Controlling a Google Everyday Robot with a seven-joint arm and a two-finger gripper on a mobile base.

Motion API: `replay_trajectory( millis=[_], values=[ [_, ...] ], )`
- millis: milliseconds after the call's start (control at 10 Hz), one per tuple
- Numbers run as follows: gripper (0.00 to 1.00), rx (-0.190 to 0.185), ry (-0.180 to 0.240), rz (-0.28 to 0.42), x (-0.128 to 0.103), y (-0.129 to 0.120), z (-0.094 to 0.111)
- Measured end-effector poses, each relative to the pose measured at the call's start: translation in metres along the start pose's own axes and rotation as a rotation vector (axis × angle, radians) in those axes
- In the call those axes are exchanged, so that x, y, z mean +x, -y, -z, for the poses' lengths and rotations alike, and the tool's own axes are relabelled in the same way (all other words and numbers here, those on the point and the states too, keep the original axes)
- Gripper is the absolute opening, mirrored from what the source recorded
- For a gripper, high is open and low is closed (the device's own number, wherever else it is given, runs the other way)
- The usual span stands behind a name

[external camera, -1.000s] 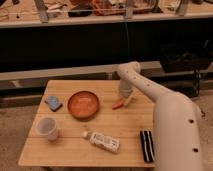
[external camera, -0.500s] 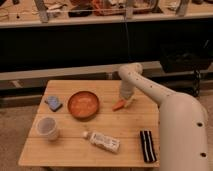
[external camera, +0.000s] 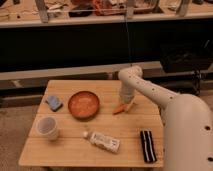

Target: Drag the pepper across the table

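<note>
The pepper [external camera: 119,109] is a small orange-red tapered piece lying on the light wooden slatted table [external camera: 75,150], right of the round orange-brown bowl [external camera: 83,104]. My gripper [external camera: 127,103] points down at the end of the white arm, right at the pepper's right end and touching or almost touching it. The arm reaches in from the lower right over the table's right side.
A white cup [external camera: 47,127] stands at the front left. A blue sponge [external camera: 54,103] lies at the left. A white bottle [external camera: 104,141] lies on its side at the front middle. A black striped object [external camera: 146,145] lies at the front right.
The arm has shifted slightly; the pepper stays close under the gripper, right of the bowl, and has moved slightly toward the front.
</note>
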Motion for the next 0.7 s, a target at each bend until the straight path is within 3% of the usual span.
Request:
replay_trajectory(
  millis=[700],
  values=[
    [0.46,-0.016,0.034,-0.041,-0.003,-0.033,-0.01]
  ],
)
